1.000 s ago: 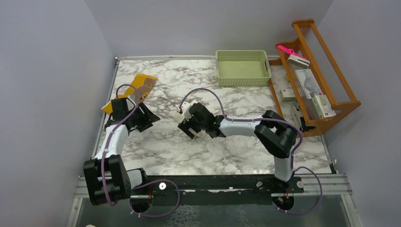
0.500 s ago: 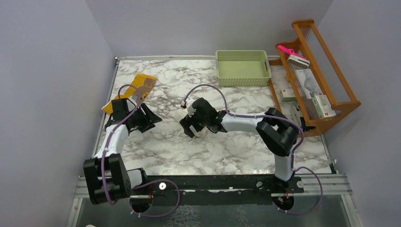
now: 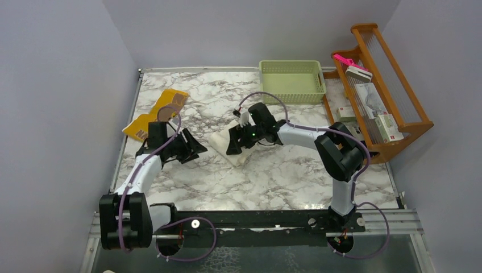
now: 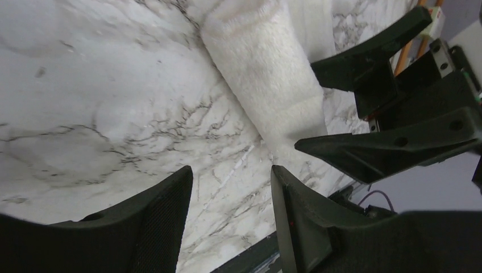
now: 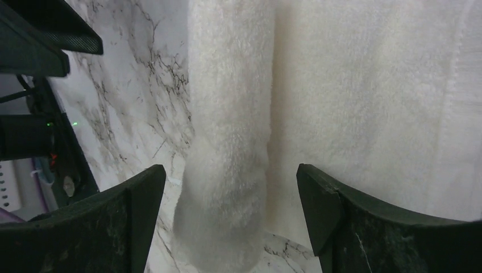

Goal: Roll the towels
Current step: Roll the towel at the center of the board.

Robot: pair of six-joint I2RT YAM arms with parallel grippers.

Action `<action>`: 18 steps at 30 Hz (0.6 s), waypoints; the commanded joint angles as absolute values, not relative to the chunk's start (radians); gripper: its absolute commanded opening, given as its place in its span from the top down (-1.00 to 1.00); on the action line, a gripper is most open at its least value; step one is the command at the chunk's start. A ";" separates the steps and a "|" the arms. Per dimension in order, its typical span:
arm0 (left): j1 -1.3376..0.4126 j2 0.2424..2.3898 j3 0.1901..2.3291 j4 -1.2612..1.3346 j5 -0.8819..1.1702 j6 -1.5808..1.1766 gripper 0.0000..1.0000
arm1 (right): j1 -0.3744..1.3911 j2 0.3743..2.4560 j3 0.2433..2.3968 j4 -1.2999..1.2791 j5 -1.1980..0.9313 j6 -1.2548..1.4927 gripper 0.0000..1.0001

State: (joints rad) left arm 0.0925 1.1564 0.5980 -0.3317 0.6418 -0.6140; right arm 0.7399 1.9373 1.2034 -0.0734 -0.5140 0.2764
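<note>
The cream-white towel [image 3: 220, 140] lies mid-table, partly rolled. In the right wrist view its rolled part [image 5: 230, 131] runs down the middle and its flat part [image 5: 369, 96] spreads to the right. My right gripper [image 3: 235, 149] is open and straddles the roll's end [image 5: 230, 170]. My left gripper [image 3: 195, 149] is open just left of the towel, over bare marble [image 4: 230, 173], with the roll [image 4: 267, 79] ahead of it. The mustard-yellow bear towel [image 3: 158, 109] lies flat at the far left.
A pale green basket [image 3: 291, 81] stands at the back. A wooden rack [image 3: 379, 96] with boxes and a pink item runs along the right edge. The right gripper's fingers [image 4: 369, 62] show in the left wrist view, close to my left gripper.
My right gripper has turned over the cream towel, hardly moving from its place. My left gripper has moved right, off the yellow towel's edge, toward the cream towel.
</note>
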 commanded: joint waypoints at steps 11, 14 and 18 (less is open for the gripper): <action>-0.125 1.235 0.568 -0.146 0.494 -0.775 -0.12 | 0.698 2.005 1.240 -0.034 -0.880 0.399 -0.62; -0.137 1.271 0.564 -0.124 0.481 -0.773 -0.12 | 0.698 2.037 1.261 -0.062 -0.880 0.404 -0.61; -0.158 1.319 0.544 -0.077 0.469 -0.784 -0.11 | 0.699 2.062 1.294 -0.138 -0.779 0.377 -0.62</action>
